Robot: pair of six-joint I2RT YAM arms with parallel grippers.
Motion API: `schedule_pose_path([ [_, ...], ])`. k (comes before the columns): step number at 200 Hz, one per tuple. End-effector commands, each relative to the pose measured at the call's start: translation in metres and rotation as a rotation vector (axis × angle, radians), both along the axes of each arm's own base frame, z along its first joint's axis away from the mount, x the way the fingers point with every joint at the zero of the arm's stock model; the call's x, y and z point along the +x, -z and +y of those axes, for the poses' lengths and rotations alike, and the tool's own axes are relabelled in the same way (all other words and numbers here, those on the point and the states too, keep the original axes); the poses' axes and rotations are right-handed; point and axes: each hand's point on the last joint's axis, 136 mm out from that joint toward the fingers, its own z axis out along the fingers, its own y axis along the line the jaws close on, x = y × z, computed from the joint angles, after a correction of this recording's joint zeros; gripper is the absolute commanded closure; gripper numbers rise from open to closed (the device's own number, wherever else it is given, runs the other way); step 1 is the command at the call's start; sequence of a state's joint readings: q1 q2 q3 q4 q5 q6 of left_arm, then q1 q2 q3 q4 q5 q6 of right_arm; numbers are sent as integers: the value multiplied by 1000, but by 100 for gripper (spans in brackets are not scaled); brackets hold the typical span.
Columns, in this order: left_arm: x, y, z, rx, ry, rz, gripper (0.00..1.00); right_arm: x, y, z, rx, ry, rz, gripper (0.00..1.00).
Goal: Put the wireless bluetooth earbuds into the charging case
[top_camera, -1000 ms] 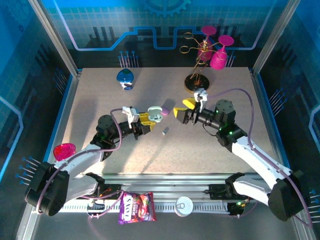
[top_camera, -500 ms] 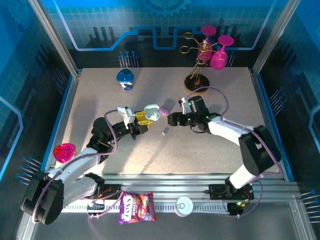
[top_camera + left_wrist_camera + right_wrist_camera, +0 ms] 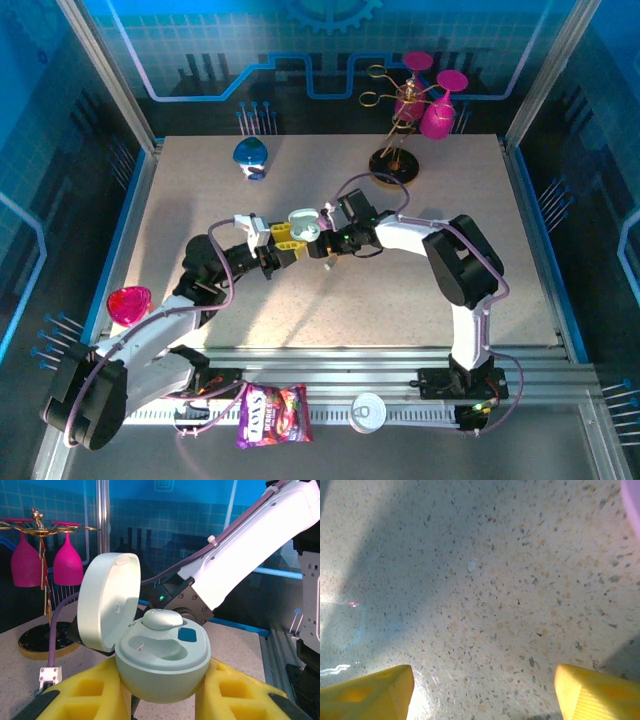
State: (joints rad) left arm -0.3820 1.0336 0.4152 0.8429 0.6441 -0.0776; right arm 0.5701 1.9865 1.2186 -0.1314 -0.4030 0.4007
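My left gripper (image 3: pixel 287 240) is shut on a pale green charging case (image 3: pixel 162 655), held off the table with its lid (image 3: pixel 107 597) tipped open to the back. One whitish earbud (image 3: pixel 161 618) sits in the far slot, and the near slot (image 3: pixel 155 647) is bare. The yellow fingers (image 3: pixel 85 692) press the case from both sides. My right gripper (image 3: pixel 323 248) hangs just right of the case, pointing down at the table. In the right wrist view, my right gripper (image 3: pixel 482 690) stands open, with bare speckled table between its yellow fingertips (image 3: pixel 370 690).
A lilac case (image 3: pixel 336 212) lies just behind the right gripper. A blue case (image 3: pixel 250 153) stands at the back left and a pink one (image 3: pixel 128 300) at the left edge. A gold rack with pink glasses (image 3: pixel 410 105) stands at the back right.
The right arm has swung left across the table, and its gripper has come down close beside the held case. The left gripper has lifted the case slightly.
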Motion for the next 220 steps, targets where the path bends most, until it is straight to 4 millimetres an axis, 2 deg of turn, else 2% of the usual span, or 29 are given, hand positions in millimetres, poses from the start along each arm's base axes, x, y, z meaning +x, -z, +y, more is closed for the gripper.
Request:
schedule_pose_path([
  [1,-5,-2,1,-2,15,-17,73,-14,4,5,6,-48,55,26],
  [47,-3,0,1,-2,9,-17,73,-37,-2,-1,36,-69,77,34],
  [92,-3,1,1,-4,10,-13,73,-53,-1,-11,32,-58,93,35],
  [133,-2,2,1,-4,11,-11,73,-67,-11,-13,51,-54,91,36],
  [168,-2,3,0,-4,14,-7,73,-60,-22,-18,20,-40,35,37],
  [188,-2,2,0,-6,14,-8,73,-52,-18,-18,-18,-54,24,37],
  [220,-2,3,0,-6,16,-7,73,-41,-10,-6,-12,-90,31,37],
])
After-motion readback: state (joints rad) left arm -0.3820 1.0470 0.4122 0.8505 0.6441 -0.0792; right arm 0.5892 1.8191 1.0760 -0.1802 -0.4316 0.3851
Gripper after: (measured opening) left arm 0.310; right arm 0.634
